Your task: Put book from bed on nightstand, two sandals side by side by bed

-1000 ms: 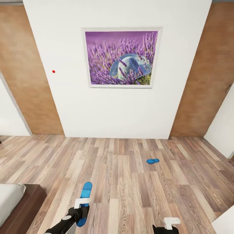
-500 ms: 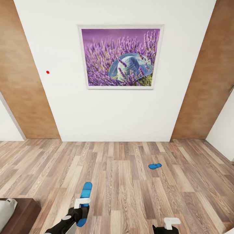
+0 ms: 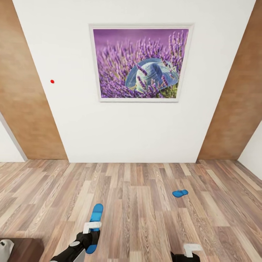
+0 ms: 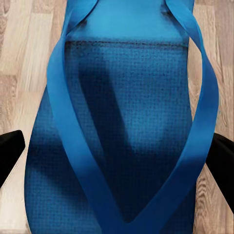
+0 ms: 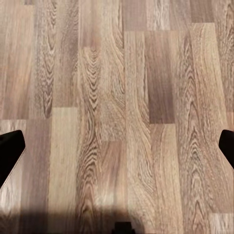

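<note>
My left claw [image 3: 91, 233] grips one sandal [image 3: 95, 217] for carrying; my right claw [image 3: 189, 251] hangs open, free for the other sandal [image 3: 180, 193].

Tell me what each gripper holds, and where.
Left gripper grips a blue sandal across its sides; right gripper is open and empty.

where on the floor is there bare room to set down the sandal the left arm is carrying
Bare planks run between the held sandal and the other sandal, and from there to the white wall. Bare floor also lies under the right gripper. The bed corner crowds the lower left.
</note>
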You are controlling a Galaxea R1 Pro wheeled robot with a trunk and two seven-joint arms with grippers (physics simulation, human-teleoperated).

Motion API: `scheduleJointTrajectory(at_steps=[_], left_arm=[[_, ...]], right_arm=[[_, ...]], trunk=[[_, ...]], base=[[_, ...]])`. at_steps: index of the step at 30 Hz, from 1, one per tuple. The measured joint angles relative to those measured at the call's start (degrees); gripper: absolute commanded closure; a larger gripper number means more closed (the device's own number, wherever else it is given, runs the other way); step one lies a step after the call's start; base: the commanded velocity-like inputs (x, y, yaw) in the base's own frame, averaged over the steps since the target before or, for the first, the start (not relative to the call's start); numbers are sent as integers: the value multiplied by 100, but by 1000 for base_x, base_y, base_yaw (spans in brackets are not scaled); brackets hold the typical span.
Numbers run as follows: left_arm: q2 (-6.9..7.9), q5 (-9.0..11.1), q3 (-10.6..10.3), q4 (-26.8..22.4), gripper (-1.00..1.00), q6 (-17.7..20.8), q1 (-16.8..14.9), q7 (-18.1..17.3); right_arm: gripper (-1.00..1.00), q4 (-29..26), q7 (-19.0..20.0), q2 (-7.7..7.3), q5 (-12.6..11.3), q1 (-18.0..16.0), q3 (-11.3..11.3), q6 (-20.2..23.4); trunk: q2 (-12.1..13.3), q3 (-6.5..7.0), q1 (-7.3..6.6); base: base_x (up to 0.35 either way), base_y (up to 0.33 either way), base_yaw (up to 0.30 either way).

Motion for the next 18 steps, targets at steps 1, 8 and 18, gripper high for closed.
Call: scheduleJointTrajectory(at_steps=[1,8,18], left_arm=[[0,0,0,0,100,0,0,0],[0,-1,0,-1,100,-1,0,0],[-1,4,0,-1,100,-8,0,7]], right_arm=[[-100,1,-1,-1,0,0,0,0],[-100,3,-3,-10,6,-1,0,0],[-100,4,0,-36,9,-1,0,0]], trunk=[[0,0,0],[0,0,0],[0,0,0]], base=[[321,135,0],[326,72,0],[337,8,0]])
